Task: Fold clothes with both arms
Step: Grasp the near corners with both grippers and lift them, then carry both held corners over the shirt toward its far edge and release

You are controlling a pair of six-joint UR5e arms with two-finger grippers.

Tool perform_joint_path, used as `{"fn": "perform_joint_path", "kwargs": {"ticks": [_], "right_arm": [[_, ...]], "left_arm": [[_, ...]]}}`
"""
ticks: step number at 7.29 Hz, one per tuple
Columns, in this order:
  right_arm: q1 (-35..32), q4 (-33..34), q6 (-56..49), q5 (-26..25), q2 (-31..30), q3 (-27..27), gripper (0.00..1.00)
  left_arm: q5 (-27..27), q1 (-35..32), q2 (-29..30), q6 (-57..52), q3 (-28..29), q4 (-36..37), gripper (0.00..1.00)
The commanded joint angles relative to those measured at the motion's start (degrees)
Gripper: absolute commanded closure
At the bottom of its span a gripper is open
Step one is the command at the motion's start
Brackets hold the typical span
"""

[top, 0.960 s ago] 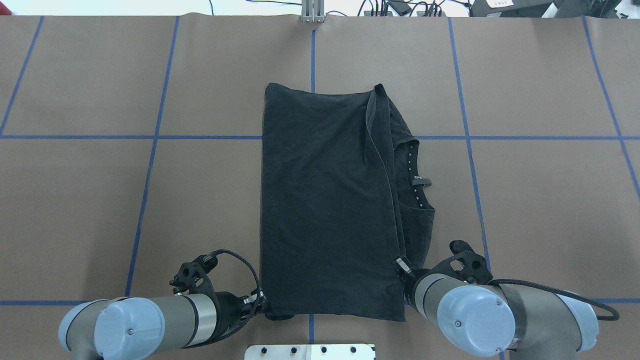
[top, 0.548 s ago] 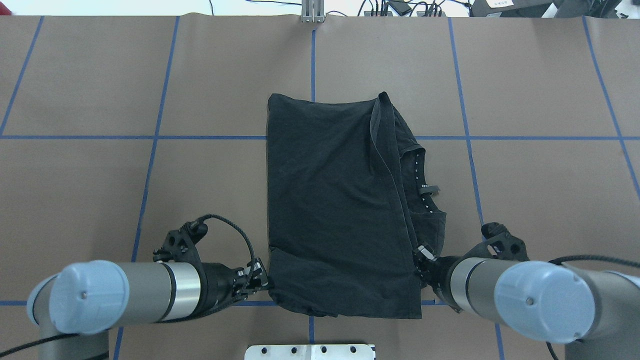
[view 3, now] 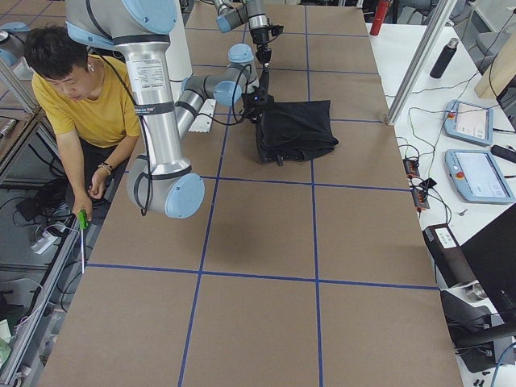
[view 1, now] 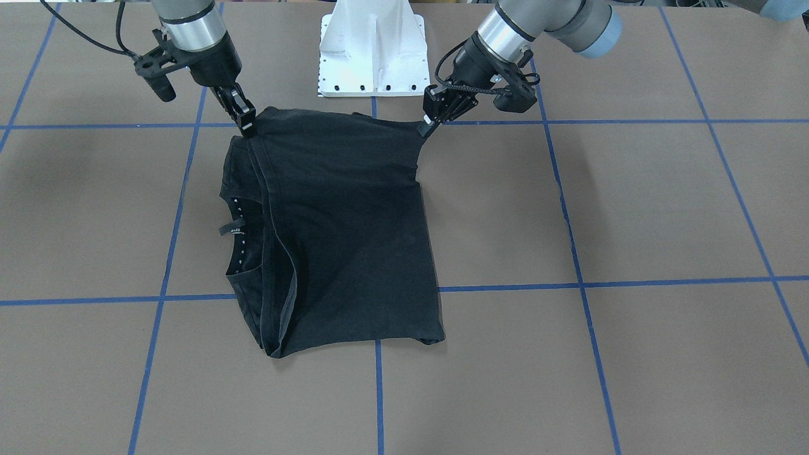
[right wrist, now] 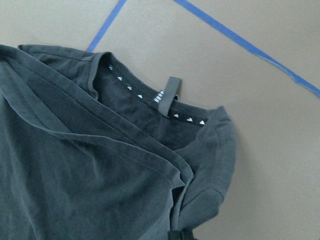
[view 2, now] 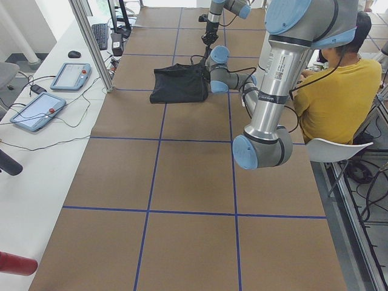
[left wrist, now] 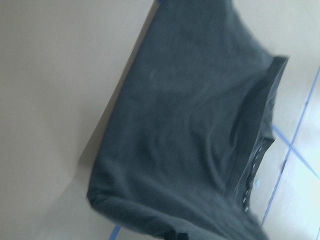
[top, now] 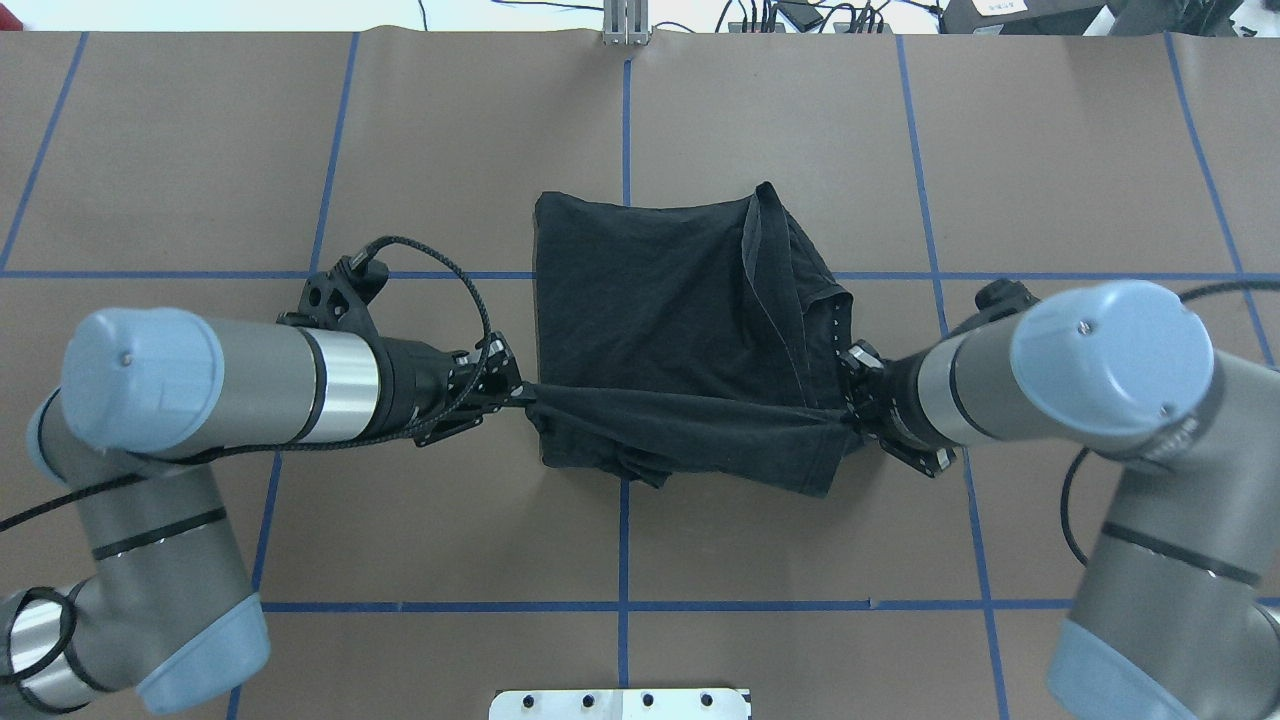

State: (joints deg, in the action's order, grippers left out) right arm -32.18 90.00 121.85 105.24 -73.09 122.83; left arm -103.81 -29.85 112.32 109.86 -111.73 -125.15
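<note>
The black T-shirt (top: 650,300) lies folded on the brown table with a plain side up; its logo print is hidden. Its collar with white triangles and a hang loop (right wrist: 170,95) faces the robot's right. My left gripper (top: 520,395) is shut on the shirt's near left corner. My right gripper (top: 850,400) is shut on the near right corner. Both hold the near edge stretched taut above the table, over the shirt's middle. In the front-facing view the left gripper (view 1: 430,126) and the right gripper (view 1: 246,129) pinch the raised corners, and the shirt (view 1: 341,221) slopes down from them.
The white base mount (top: 620,703) sits at the table's near edge. Blue tape lines (top: 300,275) grid the table. A person in a yellow shirt (view 3: 89,105) sits beside the robot. Tablets (view 2: 70,76) and cables lie on a white side table past the far edge.
Both grippers have risen and carried the shirt's near edge away from the robot, toward the far side. The near part of the shirt has lifted off the table.
</note>
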Motion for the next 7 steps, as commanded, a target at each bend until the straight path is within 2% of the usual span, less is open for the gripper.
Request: {"fn": "perform_joint_path", "kwargs": {"ticks": [1, 2, 4, 5, 6, 7], "right_arm": [[-7.7, -0.4, -7.0, 5.8, 8.3, -12.4, 1.0], [-9.5, -0.5, -8.9, 6.9, 12.6, -18.3, 1.0], [-12.2, -0.9, -15.3, 7.3, 21.5, -33.2, 1.0], [-14.6, -7.5, -19.2, 7.6, 24.5, -43.5, 0.88], [-15.8, -18.4, -21.4, 7.3, 26.8, -53.3, 0.01], [-18.0, -17.8, -22.1, 8.2, 34.3, -59.9, 0.0]], "left_arm": [[-1.4, -5.5, 7.3, -3.0, 9.7, 0.3, 1.0], [-1.4, -7.9, 10.1, -5.1, 14.8, 0.3, 1.0], [-1.6, -11.8, 16.8, -10.6, 28.5, -0.4, 1.0], [-1.5, -14.4, 19.5, -15.3, 35.7, -1.9, 0.56], [-1.4, -16.8, 22.5, -18.7, 43.2, -5.6, 0.01], [-1.4, -18.2, 22.7, -20.5, 44.7, -6.8, 0.0]]}}
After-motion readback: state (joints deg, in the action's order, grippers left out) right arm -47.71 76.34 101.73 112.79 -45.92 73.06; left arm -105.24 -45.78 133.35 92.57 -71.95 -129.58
